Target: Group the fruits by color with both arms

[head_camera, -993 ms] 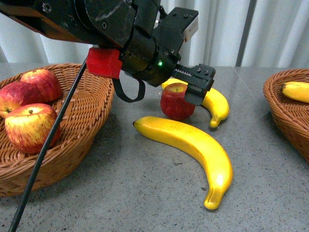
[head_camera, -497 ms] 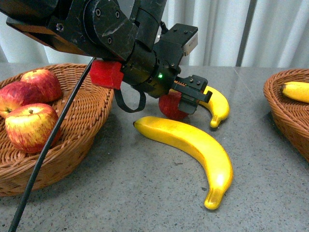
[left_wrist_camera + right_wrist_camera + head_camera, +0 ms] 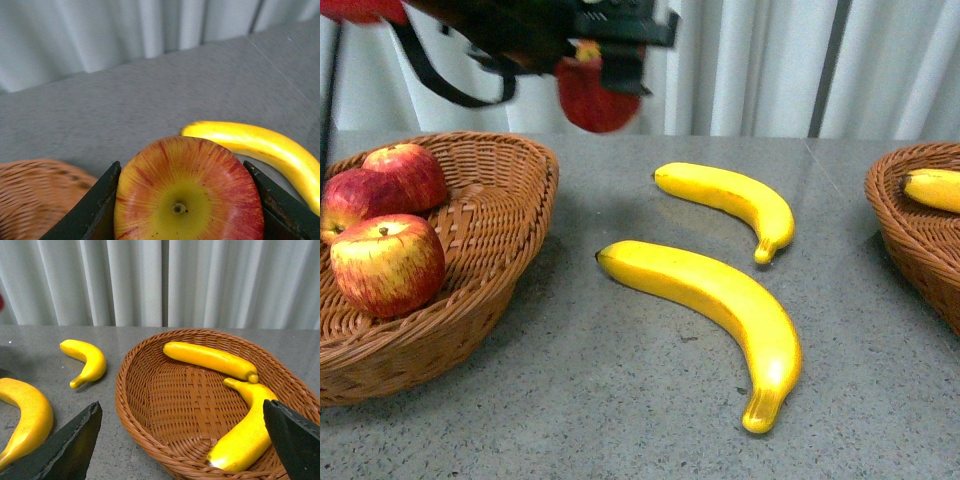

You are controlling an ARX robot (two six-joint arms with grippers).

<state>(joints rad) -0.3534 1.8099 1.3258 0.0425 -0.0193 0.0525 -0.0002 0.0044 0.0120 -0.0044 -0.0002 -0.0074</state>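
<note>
My left gripper [image 3: 605, 62] is shut on a red apple [image 3: 595, 95] streaked yellow, held high above the table at the top of the front view. In the left wrist view the apple [image 3: 189, 192] fills the space between the black fingers [image 3: 95, 210]. Three red apples [image 3: 386, 262] lie in the left wicker basket [image 3: 510, 190]. Two bananas lie on the grey table: a small one [image 3: 735, 200] further back and a large one [image 3: 720, 300] nearer. My right gripper [image 3: 182, 450] is open over the right basket [image 3: 150, 425], which holds two bananas [image 3: 207, 360].
The right basket's rim [image 3: 900, 240] shows at the front view's right edge with a banana [image 3: 932, 188] inside. White curtains [image 3: 770, 60] hang behind the table. Grey tabletop [image 3: 600, 400] lies between the baskets.
The left gripper closed on the apple that stood by the small banana and lifted it up and to the left. The arm rose almost out of the front view.
</note>
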